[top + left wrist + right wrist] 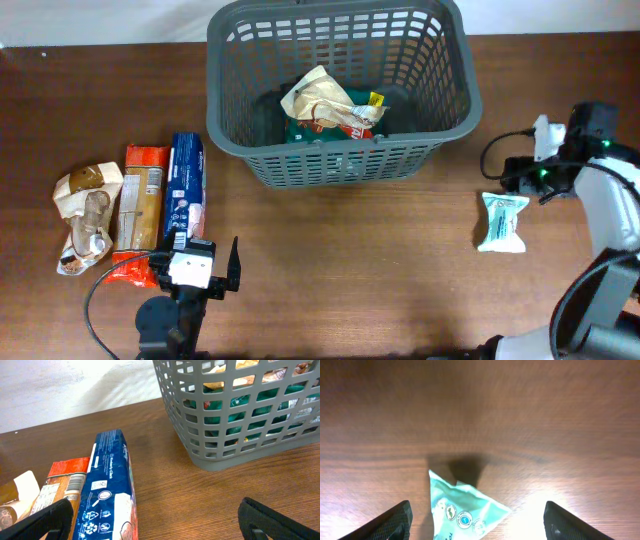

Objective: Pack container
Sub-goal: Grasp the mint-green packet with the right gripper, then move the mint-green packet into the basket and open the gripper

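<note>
The dark grey slotted container (452, 116) stands at the back centre, holding a tan packet (322, 100) and green packets; it also shows in the left wrist view (210, 460). A blue packet (186, 190), an orange packet (140, 205) and a tan bag (87, 212) lie at the left. My left gripper (200, 268) is open, its jaws (160, 522) raised beside the blue packet's (107, 490) near end. A pale green packet (502, 221) lies at the right. My right gripper (522, 178) is open above it (462, 512), jaws (477, 522) wide apart.
The brown wooden table (340, 270) has a white wall strip behind it. A black cable (500, 150) loops by the right arm. The orange packet (62, 485) and tan bag (15, 500) lie left of the blue one.
</note>
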{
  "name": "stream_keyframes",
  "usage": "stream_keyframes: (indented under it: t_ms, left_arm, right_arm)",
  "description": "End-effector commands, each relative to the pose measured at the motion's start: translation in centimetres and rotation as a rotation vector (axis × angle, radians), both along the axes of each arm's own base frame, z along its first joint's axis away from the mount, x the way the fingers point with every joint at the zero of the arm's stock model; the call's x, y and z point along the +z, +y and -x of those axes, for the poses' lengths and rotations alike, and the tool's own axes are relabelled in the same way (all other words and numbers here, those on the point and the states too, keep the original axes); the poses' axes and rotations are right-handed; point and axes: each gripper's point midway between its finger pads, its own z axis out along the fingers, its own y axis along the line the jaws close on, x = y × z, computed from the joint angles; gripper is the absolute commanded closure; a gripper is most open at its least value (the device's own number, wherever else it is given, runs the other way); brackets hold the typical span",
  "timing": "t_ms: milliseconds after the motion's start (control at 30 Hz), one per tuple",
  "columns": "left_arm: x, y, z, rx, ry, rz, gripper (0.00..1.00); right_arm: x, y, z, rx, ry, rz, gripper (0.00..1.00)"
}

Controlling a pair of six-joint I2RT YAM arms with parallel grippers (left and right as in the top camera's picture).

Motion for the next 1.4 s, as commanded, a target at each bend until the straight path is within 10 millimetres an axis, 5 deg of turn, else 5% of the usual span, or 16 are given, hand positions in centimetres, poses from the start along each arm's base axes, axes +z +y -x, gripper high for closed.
stream_keyframes:
  t_ms: [0, 433, 467, 533, 600, 733, 833, 1000, 1100, 1200, 1233, 1267, 1367]
  left_arm:
    - [-0.1, -0.2, 0.0, -0.009, -0.002, 0.010, 0.01]
    - [-0.1, -0.2, 0.0, -0.009, -0.002, 0.010, 0.01]
    - [-0.1, -0.2, 0.0, -0.009, -0.002, 0.010, 0.01]
    - [-0.1, -0.2, 0.0, -0.009, -0.002, 0.010, 0.01]
    - [-0.1, -0.2, 0.0, -0.009, -0.002, 0.010, 0.01]
    - [-0.1, -0.2, 0.0, -0.009, -0.002, 0.010, 0.01]
    - [-0.1, -0.2, 0.0, -0.009, -0.002, 0.010, 0.01]
    - [-0.1, -0.2, 0.0, -0.009, -0.002, 0.010, 0.01]
    - [-0.1, -0.2, 0.0, -0.009, -0.002, 0.010, 0.01]
    - [-0.1, -0.2, 0.0, -0.009, -0.002, 0.010, 0.01]
    - [-0.1, -0.2, 0.0, -0.009, -0.002, 0.010, 0.01]
    - [-0.1, -0.2, 0.0, -0.009, -0.002, 0.010, 0.01]
    - [-0.1, -0.2, 0.0, -0.009, -0.002, 0.010, 0.01]
  right_arm:
    - [-2.6, 0.5, 1.1, -0.002, 0.081, -0.025, 0.20]
    - [-7.8, 2.5, 4.4, -0.001, 0.267, -0.121, 0.34]
    - [-8.1, 2.7, 4.6, 0.003, 0.269, -0.121, 0.42]
    - [-8.4, 2.9, 4.6, -0.006, 0.270, -0.122, 0.77]
    - [-8.5, 2.9, 4.4, -0.033, 0.261, -0.123, 0.96]
    - [-6.5, 2.3, 2.5, -0.083, 0.214, -0.126, 0.96]
    - [-1.1, 1.2, -0.8, -0.079, 0.119, -0.103, 0.96]
    - [14.3, 1.9, -7.2, -0.008, -0.193, -0.111, 0.97]
    - [24.4, 5.8, -9.1, 0.115, -0.417, -0.132, 0.96]
    - [31.5, 10.9, -9.2, 0.265, -0.592, -0.104, 0.96]
    - [33.3, 13.0, -9.1, 0.343, -0.643, -0.089, 0.96]
    - [35.5, 17.5, -8.4, 0.511, -0.716, -0.060, 0.96]
    - [35.9, 23.4, -7.8, 0.736, -0.759, 0.043, 0.97]
